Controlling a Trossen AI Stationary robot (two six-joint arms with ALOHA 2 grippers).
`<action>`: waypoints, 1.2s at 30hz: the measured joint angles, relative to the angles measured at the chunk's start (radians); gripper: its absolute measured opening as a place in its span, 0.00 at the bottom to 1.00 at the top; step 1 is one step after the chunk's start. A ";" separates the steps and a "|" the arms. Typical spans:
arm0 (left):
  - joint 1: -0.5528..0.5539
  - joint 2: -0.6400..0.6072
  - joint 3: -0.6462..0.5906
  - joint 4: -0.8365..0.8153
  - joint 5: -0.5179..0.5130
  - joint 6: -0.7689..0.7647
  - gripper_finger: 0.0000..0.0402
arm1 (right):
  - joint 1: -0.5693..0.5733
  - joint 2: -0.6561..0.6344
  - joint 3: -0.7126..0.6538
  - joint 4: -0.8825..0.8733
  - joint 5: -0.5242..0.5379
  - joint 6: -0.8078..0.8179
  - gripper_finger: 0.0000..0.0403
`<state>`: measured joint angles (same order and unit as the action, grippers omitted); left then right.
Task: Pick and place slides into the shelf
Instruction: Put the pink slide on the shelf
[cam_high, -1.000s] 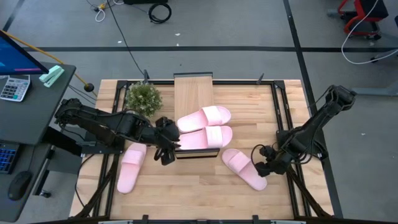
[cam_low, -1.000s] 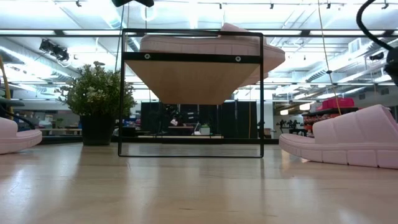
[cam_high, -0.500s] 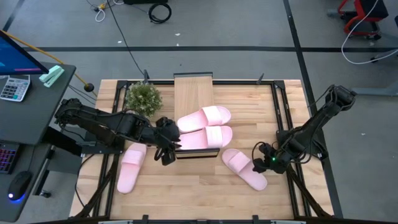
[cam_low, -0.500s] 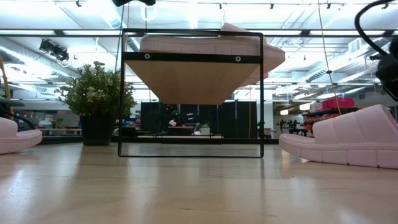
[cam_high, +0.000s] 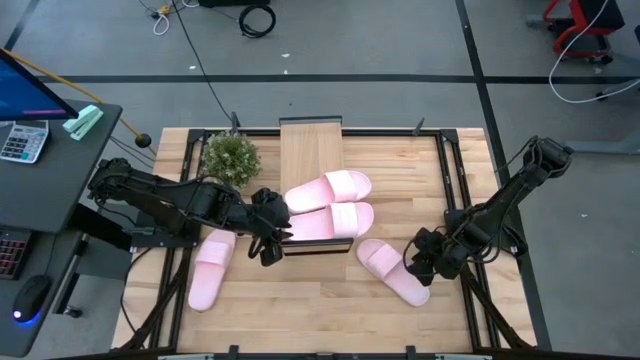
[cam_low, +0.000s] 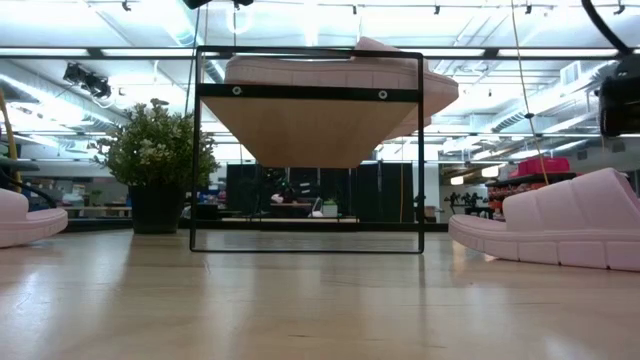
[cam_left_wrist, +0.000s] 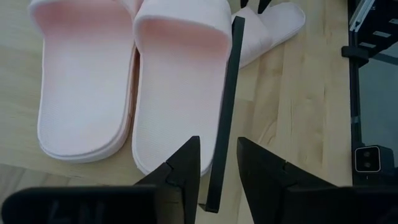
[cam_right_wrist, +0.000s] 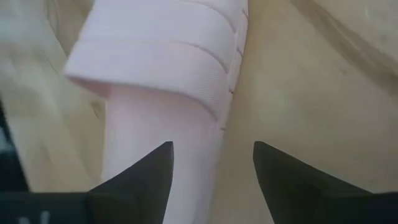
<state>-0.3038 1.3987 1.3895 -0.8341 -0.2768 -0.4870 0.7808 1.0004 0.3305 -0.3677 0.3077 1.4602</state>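
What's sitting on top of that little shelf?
Two pink slides lie side by side across the shelf; its far end is bare wood. The plank under them is covered. The left tool is at the shelf's near end.

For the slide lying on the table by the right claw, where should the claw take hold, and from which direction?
Probably across its heel end, coming down from above. The slide lies flat on the table, sole down, with its strap at the far end. The right claw is open over the slide's edge near the strap, one finger on each side.
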 joint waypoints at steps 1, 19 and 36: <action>0.000 0.000 0.000 0.000 0.000 0.000 0.28 | 0.000 0.000 0.000 -0.004 0.000 -0.028 0.56; 0.000 0.000 0.000 0.000 0.000 -0.018 0.27 | -0.180 0.000 0.066 -0.056 -0.003 -0.592 0.56; 0.000 0.000 0.000 0.000 0.000 -0.026 0.27 | -0.209 0.028 0.070 -0.007 0.005 -1.061 0.56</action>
<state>-0.3038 1.3987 1.3895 -0.8338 -0.2768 -0.5132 0.5720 1.0280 0.4004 -0.3747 0.3126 0.3988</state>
